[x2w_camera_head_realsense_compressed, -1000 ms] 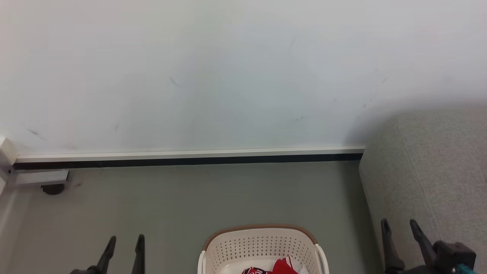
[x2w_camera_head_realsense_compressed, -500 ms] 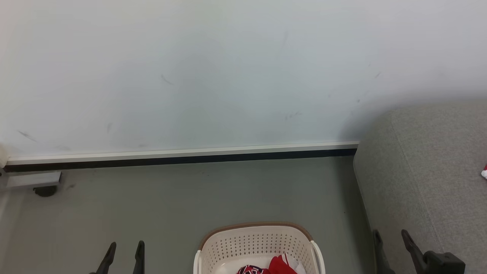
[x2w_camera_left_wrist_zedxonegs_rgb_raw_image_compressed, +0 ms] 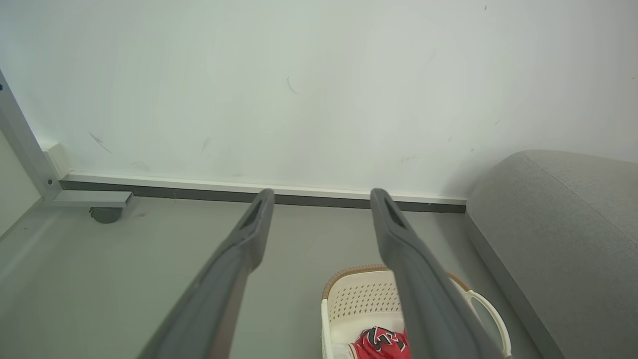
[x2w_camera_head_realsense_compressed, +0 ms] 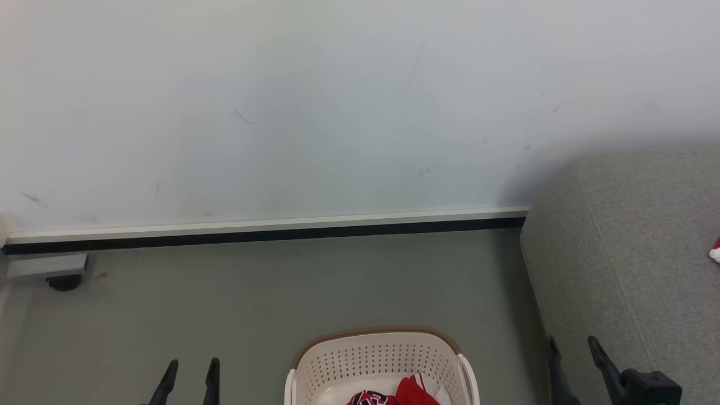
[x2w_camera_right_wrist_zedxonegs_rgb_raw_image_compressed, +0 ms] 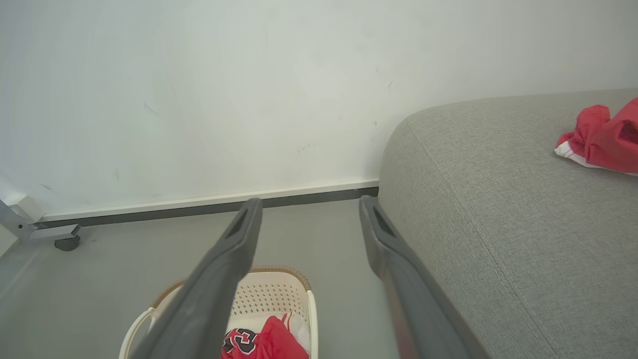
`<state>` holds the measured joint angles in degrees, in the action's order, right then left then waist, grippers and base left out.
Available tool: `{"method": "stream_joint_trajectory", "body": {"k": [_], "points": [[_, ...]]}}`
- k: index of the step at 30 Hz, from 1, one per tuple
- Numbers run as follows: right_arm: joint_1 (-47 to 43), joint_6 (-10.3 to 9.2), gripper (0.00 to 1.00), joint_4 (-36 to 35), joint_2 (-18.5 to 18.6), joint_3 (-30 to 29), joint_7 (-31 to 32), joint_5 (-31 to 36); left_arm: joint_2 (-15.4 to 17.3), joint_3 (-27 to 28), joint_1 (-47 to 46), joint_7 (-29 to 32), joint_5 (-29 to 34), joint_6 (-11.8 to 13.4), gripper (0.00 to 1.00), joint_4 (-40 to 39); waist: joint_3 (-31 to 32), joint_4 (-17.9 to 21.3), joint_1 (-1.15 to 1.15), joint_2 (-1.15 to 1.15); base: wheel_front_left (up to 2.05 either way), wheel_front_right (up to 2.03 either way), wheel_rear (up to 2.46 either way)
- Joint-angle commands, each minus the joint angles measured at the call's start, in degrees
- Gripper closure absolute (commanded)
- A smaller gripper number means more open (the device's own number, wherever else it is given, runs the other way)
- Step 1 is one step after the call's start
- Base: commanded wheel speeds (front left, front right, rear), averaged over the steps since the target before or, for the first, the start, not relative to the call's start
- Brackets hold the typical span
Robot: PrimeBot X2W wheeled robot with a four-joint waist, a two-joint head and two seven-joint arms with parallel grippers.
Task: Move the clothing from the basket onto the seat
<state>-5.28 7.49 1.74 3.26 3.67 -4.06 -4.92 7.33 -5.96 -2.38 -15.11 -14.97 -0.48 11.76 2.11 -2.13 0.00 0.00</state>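
Observation:
The cream perforated basket (x2w_camera_head_realsense_compressed: 382, 360) with its brown rim stands on the floor at the bottom middle of the head view. Red clothing (x2w_camera_head_realsense_compressed: 413, 392) with a black-and-white print lies inside it, as the left wrist view (x2w_camera_left_wrist_zedxonegs_rgb_raw_image_compressed: 381, 343) and the right wrist view (x2w_camera_right_wrist_zedxonegs_rgb_raw_image_compressed: 266, 344) also show. Another red and white garment (x2w_camera_right_wrist_zedxonegs_rgb_raw_image_compressed: 600, 137) lies on the grey seat (x2w_camera_head_realsense_compressed: 630, 247) at the right. My left gripper (x2w_camera_head_realsense_compressed: 191, 371) is open and empty, left of the basket. Beside the seat's near edge, my right gripper (x2w_camera_head_realsense_compressed: 574, 350) is open and empty too.
A pale wall (x2w_camera_head_realsense_compressed: 337, 112) with a white and black skirting (x2w_camera_head_realsense_compressed: 270, 230) runs behind the grey floor (x2w_camera_head_realsense_compressed: 281, 292). A metal frame foot with a castor (x2w_camera_head_realsense_compressed: 62, 281) sits at the far left by the wall.
The head view has shifted a little to the right, bringing more of the seat and a red garment's edge into it. Both grippers sit lower in the picture and stay open.

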Motion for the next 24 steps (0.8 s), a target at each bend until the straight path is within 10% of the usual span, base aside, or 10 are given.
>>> {"method": "stream_joint_trajectory", "body": {"k": [1,24], "points": [[0.3,0.0,0.0,0.02,-0.15,0.21,-0.3,0.59,-0.04,0.34,0.83,-0.14,0.63,-0.4,0.0,0.26,-0.09,0.05,0.0,0.0,0.0,0.0,0.0],[6.17,0.0,0.0,-0.63,0.42,5.42,-2.37,1.41,-1.78,-3.02,-6.03,-0.11,2.99,-3.46,0.0,7.11,-11.04,9.07,0.0,0.0,0.0,0.0,0.0]]}}
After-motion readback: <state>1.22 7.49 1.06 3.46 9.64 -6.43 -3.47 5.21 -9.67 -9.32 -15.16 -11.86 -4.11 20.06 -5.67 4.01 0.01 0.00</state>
